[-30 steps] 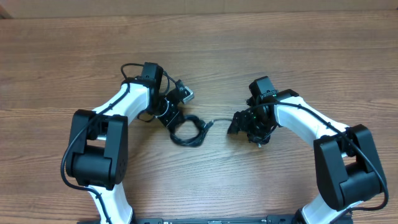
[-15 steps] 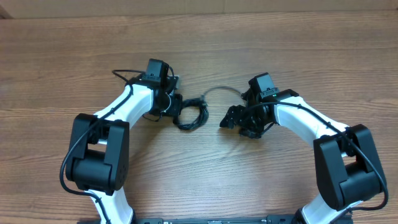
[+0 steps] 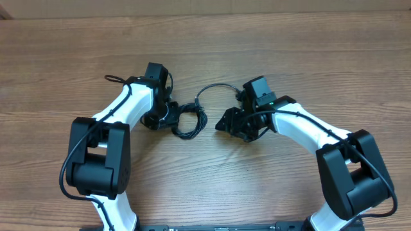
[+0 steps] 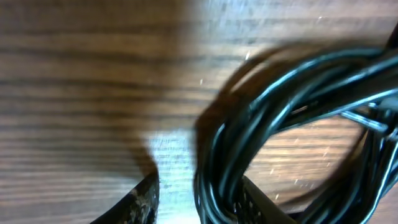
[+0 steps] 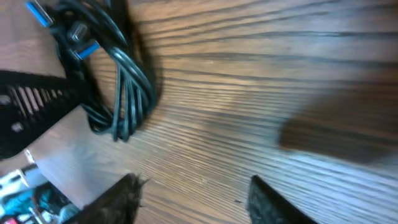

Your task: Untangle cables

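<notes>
Your left gripper (image 4: pixel 198 186) sits part open astride the coiled cables (image 3: pixel 189 122) on the worktop (image 3: pixel 289 51) between the arms, your right gripper (image 5: pixel 194 186) hangs open and empty nearby, and the cords look light, limp and slippery, so pinch one strand near a plug.

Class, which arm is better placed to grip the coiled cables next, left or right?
Left. In its wrist view the cables run through the left pincer; the right pincer is open over the table, nothing between its tips, the coil off to one side.
</notes>
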